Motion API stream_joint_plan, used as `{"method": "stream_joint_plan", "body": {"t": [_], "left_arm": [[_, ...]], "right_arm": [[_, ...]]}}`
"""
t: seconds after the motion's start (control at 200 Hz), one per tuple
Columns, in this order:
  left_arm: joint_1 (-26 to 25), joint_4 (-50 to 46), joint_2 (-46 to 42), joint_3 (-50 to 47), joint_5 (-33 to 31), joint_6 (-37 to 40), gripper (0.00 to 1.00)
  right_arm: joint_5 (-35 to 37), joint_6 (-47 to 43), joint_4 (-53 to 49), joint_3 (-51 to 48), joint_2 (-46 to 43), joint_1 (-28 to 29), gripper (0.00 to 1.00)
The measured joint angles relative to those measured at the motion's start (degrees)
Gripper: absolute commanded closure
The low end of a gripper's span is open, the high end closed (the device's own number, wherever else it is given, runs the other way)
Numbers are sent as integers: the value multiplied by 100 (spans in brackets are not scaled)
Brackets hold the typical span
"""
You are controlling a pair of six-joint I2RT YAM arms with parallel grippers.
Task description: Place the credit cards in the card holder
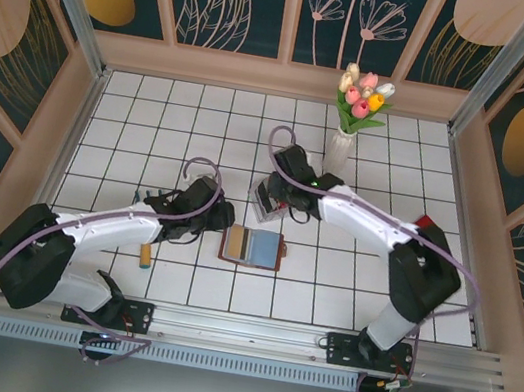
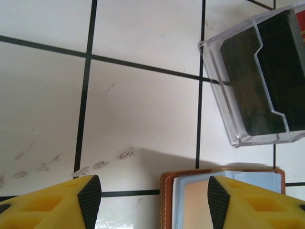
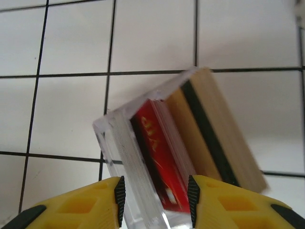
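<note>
The card holder [image 1: 253, 247], a brown leather wallet, lies open on the tiles, and its left edge [image 2: 167, 200] shows grey pockets. My left gripper [image 2: 153, 202] hangs open just over that edge, at the wallet's left [image 1: 221, 217], holding nothing. A clear plastic box [image 3: 119, 143] is tilted up between the pads of my right gripper [image 3: 156, 202], which is part open. Inside the box stand credit cards: a red one [image 3: 159, 148], with a tan one with a dark stripe [image 3: 214, 129] beside it. In the left wrist view the box [image 2: 228, 119] shows dark cards [image 2: 267, 76].
A white vase of tulips [image 1: 341, 149] stands just behind my right gripper [image 1: 276, 202]. A small wooden-handled item [image 1: 144, 254] lies by the left arm. A red object [image 1: 427, 222] peeks out behind the right arm. Wooden walls ring the tiled floor.
</note>
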Motion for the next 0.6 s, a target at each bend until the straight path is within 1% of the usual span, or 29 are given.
{"method": "stream_joint_plan", "body": {"t": [0.15,0.24,0.601], "left_arm": [[131,149,33,55,179,-7,36],[170,184,33,55,203,-9,35],[177,275,0,-55,201,-70,34]], "right_arm": [[155,-391,-363,713,844,179,58],[278,-549,-575,977,1152,258,58],[861,-918,-1132,1563,1733,411,58]]}}
